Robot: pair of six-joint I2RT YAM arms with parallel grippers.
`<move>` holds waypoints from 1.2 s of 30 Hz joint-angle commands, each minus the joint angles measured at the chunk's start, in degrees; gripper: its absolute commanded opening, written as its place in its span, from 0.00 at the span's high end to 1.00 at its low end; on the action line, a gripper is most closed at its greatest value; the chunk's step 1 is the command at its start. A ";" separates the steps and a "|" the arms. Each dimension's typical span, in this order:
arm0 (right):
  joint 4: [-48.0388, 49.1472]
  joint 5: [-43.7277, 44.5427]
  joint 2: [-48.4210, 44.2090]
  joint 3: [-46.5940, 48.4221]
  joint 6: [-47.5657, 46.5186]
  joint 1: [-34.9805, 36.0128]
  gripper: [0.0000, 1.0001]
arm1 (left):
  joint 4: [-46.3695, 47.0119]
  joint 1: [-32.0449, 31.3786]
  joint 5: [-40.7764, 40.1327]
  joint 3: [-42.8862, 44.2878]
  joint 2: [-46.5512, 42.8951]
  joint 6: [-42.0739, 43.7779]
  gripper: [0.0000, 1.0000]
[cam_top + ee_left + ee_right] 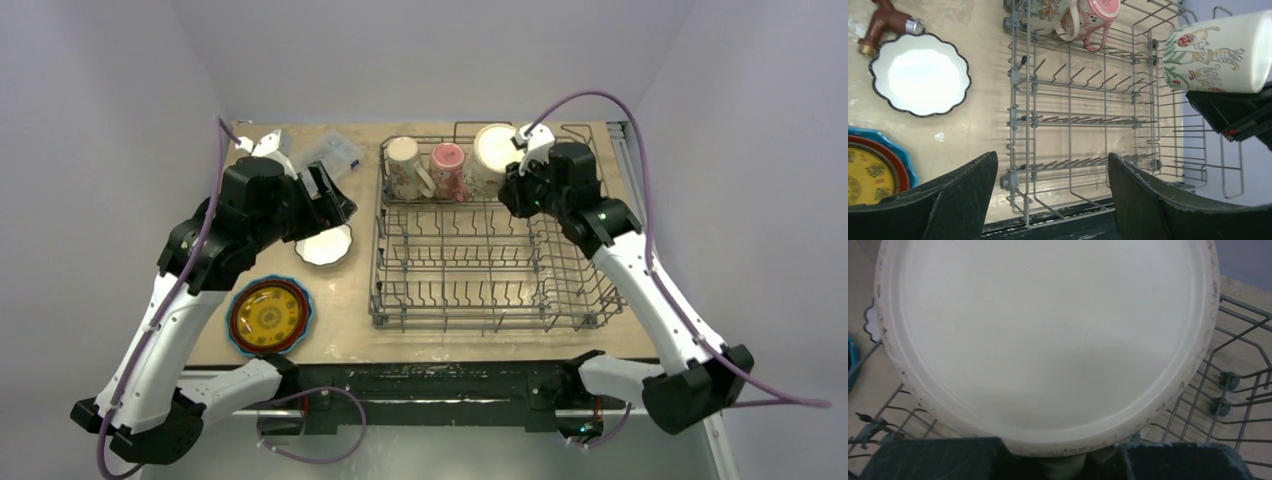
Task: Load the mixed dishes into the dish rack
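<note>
Rack (490, 250) — a grey wire basket at the middle of the table (345, 300), with its tine rows bare except for the far one.

Plates (268, 318) are stacked at the near left with the yellow-patterned one on top, well apart from the rack.

Mugs: a cream mug (404, 166) and a pink mug (447, 170) sit side by side in the far row. A third mug (490, 148) is upside down just beside the pink one, pinched by the right gripper (520, 188). In the wrist view its base (1048, 340) fills the frame and the fingers (928, 460) close at its lower edge, perhaps on the handle — the view is too close to be sure.

Bowl (323, 246) lies on the table left of the rack. The left gripper (330, 205) hangs over it, spread wide and carrying nothing.

Tool (883, 22), red-brown, lies just beyond the bowl.

Step in hand, as judged: seating the third mug. It should be lowered slowly between the tines, clear of the pink mug. The grip should be loosened only once the wires carry the weight, and the fingers then drawn back without catching the rim wire.
</note>
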 commanded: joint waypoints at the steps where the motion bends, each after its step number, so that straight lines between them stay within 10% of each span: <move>1: 5.79 7.03 6.07 7.66 -15.29 -0.61 1.00 | -6.14 0.36 -1.54 7.22 3.75 11.43 0.21; 18: 1.25 1.77 34.73 29.16 -11.79 -5.85 1.00 | -8.19 0.37 -3.25 9.76 3.15 27.54 0.21; 36: 8.56 4.55 35.08 20.48 -14.32 -5.98 1.00 | -6.80 0.38 -1.86 12.26 7.73 29.79 0.21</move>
